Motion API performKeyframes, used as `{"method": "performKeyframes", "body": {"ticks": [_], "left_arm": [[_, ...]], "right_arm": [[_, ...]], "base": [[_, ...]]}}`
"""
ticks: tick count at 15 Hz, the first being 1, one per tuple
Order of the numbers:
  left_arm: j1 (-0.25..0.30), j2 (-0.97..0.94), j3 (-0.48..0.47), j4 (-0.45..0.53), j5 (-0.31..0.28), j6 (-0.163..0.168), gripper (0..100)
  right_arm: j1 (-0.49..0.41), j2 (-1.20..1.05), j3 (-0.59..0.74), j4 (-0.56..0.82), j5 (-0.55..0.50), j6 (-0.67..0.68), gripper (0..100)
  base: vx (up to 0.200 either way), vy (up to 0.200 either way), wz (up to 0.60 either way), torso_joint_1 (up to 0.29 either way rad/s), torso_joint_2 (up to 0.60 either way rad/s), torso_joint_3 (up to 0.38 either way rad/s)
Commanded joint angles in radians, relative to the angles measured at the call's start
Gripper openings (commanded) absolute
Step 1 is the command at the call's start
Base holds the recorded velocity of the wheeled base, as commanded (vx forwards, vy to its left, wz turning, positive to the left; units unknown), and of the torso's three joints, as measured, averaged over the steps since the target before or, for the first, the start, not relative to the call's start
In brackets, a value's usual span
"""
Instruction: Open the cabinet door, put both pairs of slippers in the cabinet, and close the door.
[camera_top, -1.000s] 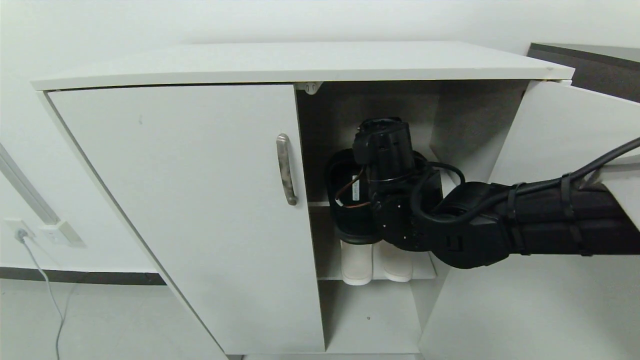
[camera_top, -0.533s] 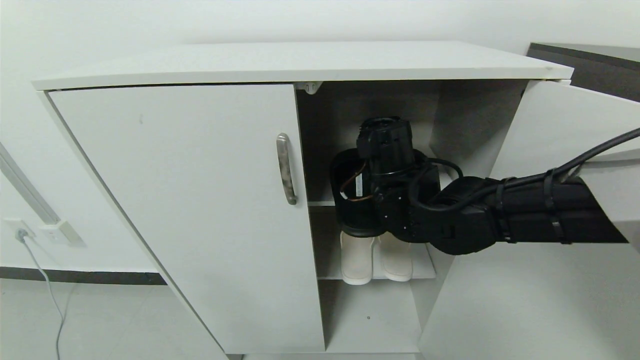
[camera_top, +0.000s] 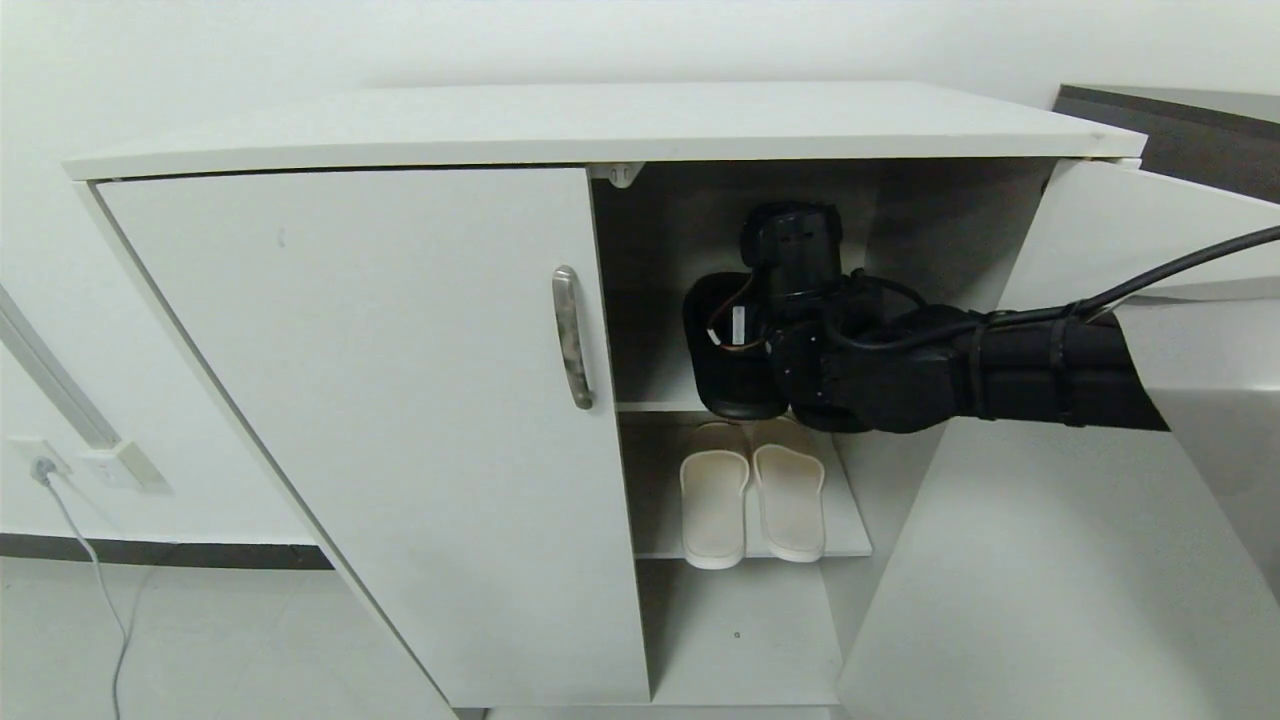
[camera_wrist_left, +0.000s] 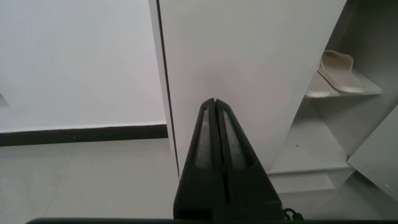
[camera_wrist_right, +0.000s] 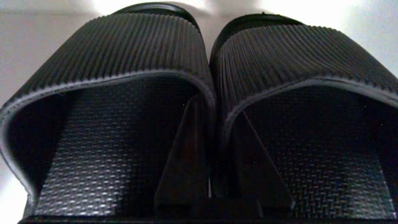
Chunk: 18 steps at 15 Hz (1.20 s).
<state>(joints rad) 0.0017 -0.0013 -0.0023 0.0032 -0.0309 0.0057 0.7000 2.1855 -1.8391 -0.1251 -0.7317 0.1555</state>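
Note:
The white cabinet (camera_top: 600, 120) has its right door (camera_top: 1110, 230) swung open and its left door (camera_top: 380, 420) closed. My right arm (camera_top: 1000, 380) reaches inside at the level of the upper shelf (camera_top: 650, 407). My right gripper (camera_wrist_right: 214, 155) is shut on the black slippers (camera_wrist_right: 130, 81), pinching their two inner walls together. The black slippers (camera_top: 725, 385) show their heels at the shelf's front edge; I cannot tell if they rest on it. The white slippers (camera_top: 752, 490) lie side by side on the middle shelf. My left gripper (camera_wrist_left: 215, 102) is shut on nothing, low before the closed door (camera_wrist_left: 249, 62).
The closed door carries a metal handle (camera_top: 570, 338). The cabinet's bottom compartment (camera_top: 740, 640) holds nothing. A wall socket with a cable (camera_top: 40, 465) is low on the left wall. The white slippers (camera_wrist_left: 339, 71) also appear in the left wrist view.
My right arm has pushed deeper into the cabinet with the black slippers, from in front of the upper shelf to over it. The white slippers are now uncovered.

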Motion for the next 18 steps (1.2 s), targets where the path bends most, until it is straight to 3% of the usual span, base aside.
{"method": "performKeyframes", "body": {"ticks": [1, 4, 13, 14, 18], "left_arm": [[0.000, 0.001, 0.001, 0.000, 0.000, 0.000, 0], [0.000, 0.001, -0.001, 0.000, 0.002, 0.000, 0], [0.000, 0.001, 0.001, 0.000, 0.002, 0.000, 0], [0.000, 0.001, 0.001, 0.000, 0.002, 0.000, 0], [0.000, 0.001, 0.001, 0.000, 0.002, 0.000, 0]], "right_arm": [[-0.016, 0.043, -0.086, 0.025, 0.002, 0.001, 0], [-0.020, 0.085, -0.161, 0.058, 0.002, 0.001, 0], [-0.024, 0.108, -0.161, 0.061, 0.002, 0.004, 0], [-0.024, 0.105, -0.161, 0.061, 0.002, 0.004, 100], [-0.016, 0.057, -0.101, 0.058, 0.002, 0.009, 100]], "base": [[0.000, 0.000, 0.00, 0.000, 0.00, 0.000], [0.000, 0.000, 0.00, 0.000, 0.00, 0.000], [0.000, 0.000, 0.00, 0.000, 0.00, 0.000], [0.000, 0.000, 0.00, 0.000, 0.00, 0.000], [0.000, 0.000, 0.00, 0.000, 0.00, 0.000]]}}
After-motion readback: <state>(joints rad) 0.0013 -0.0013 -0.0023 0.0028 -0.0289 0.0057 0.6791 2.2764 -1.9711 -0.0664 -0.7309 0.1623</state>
